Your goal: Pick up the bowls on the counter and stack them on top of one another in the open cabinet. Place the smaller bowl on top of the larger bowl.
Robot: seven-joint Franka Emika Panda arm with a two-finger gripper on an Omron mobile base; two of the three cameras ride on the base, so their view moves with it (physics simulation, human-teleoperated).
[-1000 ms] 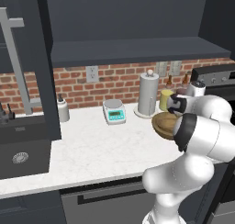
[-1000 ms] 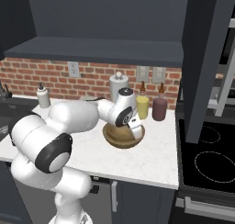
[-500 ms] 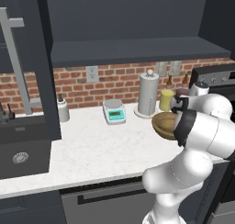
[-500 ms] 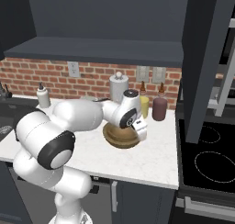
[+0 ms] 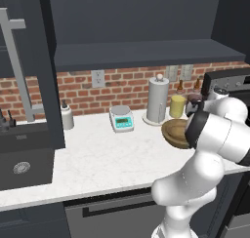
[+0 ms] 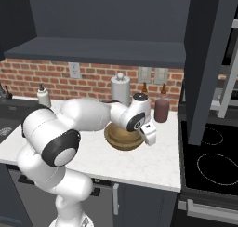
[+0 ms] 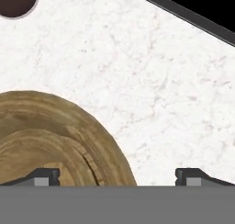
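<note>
Watch the rim first: in the hand view your two fingertips stand well apart, one over the inside of the wooden bowl (image 7: 50, 140) at the lower left of the frame and the other over bare counter (image 7: 151, 71) at the lower right, so the wall of the bowl lies between them. If you close too high or off the rim, I'd expect the thick, sloped wall to squirt out sideways, or the bowl to skid across the smooth marble toward the dark jar (image 6: 161, 110) and the paper towel roll (image 6: 121, 89) behind it.

Only one bowl is plain to see. Rings inside it may be a second bowl nested there, but you cannot tell from these views. Lifting a nested pair by one wall could tip the inner one out.

The gripper (image 6: 149, 134) hangs at the right edge of the bowl (image 6: 123, 136), centre of the right base view, spread open and holding nothing. The forearm reaches over the bowl from the left, wrist bent downward. The cabinet shelf (image 6: 97, 51) runs across the upper part of that frame, well above the bowl, so the lift is a long one.
</note>
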